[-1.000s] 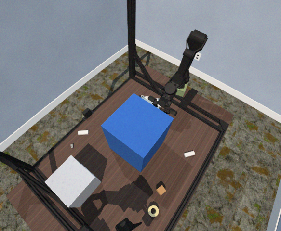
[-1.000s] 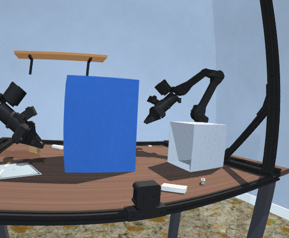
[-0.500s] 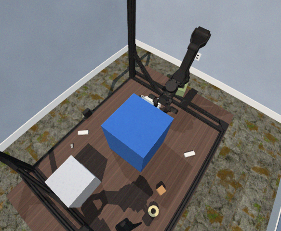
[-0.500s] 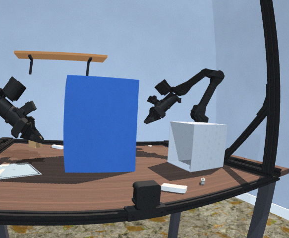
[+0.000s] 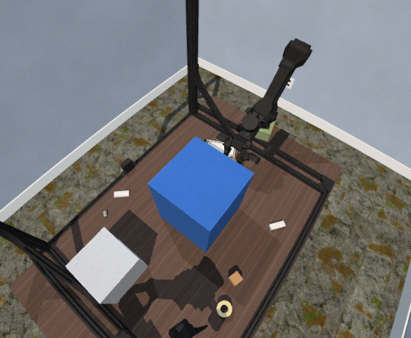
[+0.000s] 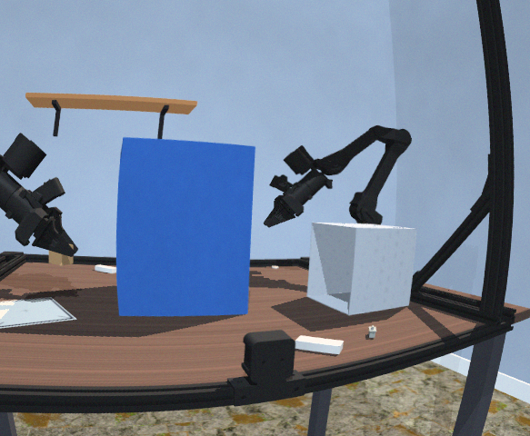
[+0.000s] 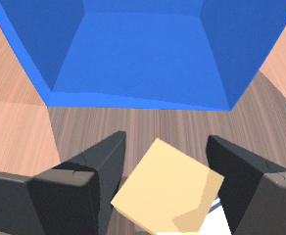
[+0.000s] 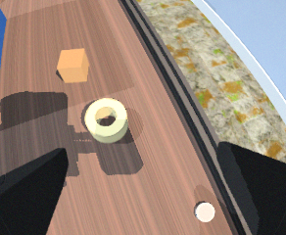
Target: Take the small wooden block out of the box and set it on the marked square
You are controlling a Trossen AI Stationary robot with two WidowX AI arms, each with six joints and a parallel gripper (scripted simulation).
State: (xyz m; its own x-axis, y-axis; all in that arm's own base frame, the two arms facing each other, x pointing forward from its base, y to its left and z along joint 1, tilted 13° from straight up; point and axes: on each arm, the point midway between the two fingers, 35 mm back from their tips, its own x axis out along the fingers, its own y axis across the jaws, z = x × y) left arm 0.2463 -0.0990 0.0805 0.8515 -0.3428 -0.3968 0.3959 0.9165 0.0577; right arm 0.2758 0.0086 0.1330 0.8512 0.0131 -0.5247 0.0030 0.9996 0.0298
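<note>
Left tool [image 5: 233,153] [image 6: 73,251] [image 7: 166,135]: fingers about half open, closed on wooden block. Right tool [image 5: 202,327] [image 6: 268,222] [image 8: 143,146]: nearly fully open, nothing held; lower edge of the top view, right of centre in the exterior one.

Block [image 5: 233,158] [image 6: 60,258] [image 7: 167,183]: pale tan, raised off the table [image 5: 256,243] [image 6: 208,359] [image 7: 16,124] [image 8: 35,39], outside the blue box [image 5: 199,178] [image 6: 185,225] [image 7: 143,59]. Seating skewed, opposite corners towards the fingers.

Marked square [image 5: 216,145] [image 6: 25,312] [image 7: 217,224]: white sheet, dark outline; lower left of the exterior view, partly hidden behind box and arm in the top one. Block not yet set down.

Step in hand, by judgement: carrying across to the square, then lowering and release.

Hazards, likewise judged:
- Pivot or slip in the grip, from corner contact; worse on a bump at landing.
- Overhang past the outline, from stopping short or from the block's turned seating.
- Drop and roll, from opening too high.
- Tipped landing, from the slanted tool.
- Nudged box, from a sideways swing towards the open side, close in the left wrist view.
- Block dragged off the square, from fingers parting too little before withdrawal.
</note>
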